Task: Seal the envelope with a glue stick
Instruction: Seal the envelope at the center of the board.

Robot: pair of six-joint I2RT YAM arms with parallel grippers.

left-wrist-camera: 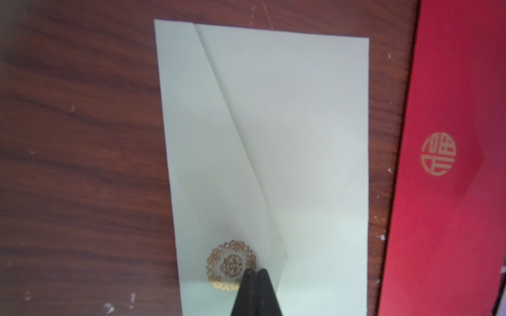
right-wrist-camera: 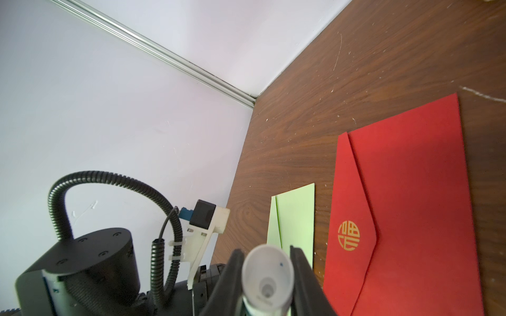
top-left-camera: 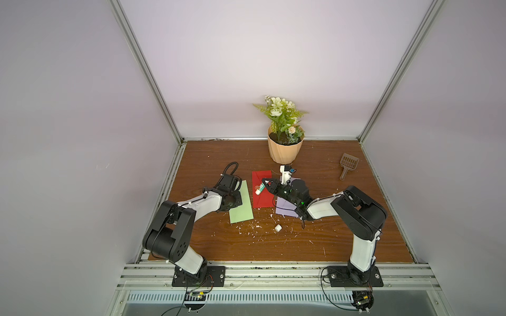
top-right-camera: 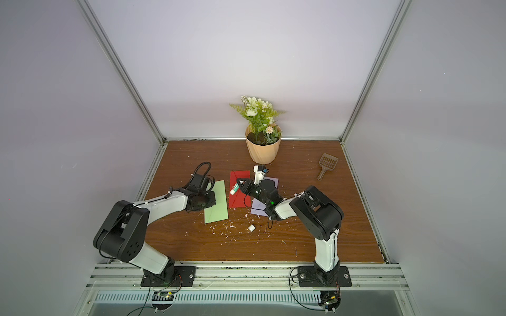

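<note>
- In both top views the glue stick [top-left-camera: 260,188] [top-right-camera: 234,188] is a short white tube with a green label band. It is tilted, with its lower white end over the red envelope [top-left-camera: 261,203]. I cannot tell whether that end touches the paper.
- The right gripper [top-left-camera: 266,183] pinches the stick's upper part.
- A small white cap [top-left-camera: 278,228] lies on the wooden table [top-left-camera: 342,240], apart from the stick and nearer the arm bases.
- The peach pot [top-left-camera: 284,154] by the back wall holds dark soil and a leafy plant [top-left-camera: 280,115] with white flowers.
- The green envelope [top-left-camera: 242,208] lies just beside the red one, and a lilac envelope [top-left-camera: 283,209] lies partly under the right arm.
- In the left wrist view, the left gripper [left-wrist-camera: 253,273] has its jaws pressed together. The tips rest on the green envelope's flap at a round gold seal [left-wrist-camera: 230,264].
- In the right wrist view, the stick's round white end has a grey recess at its centre. It is clamped between the two black fingers [right-wrist-camera: 236,262].
</note>
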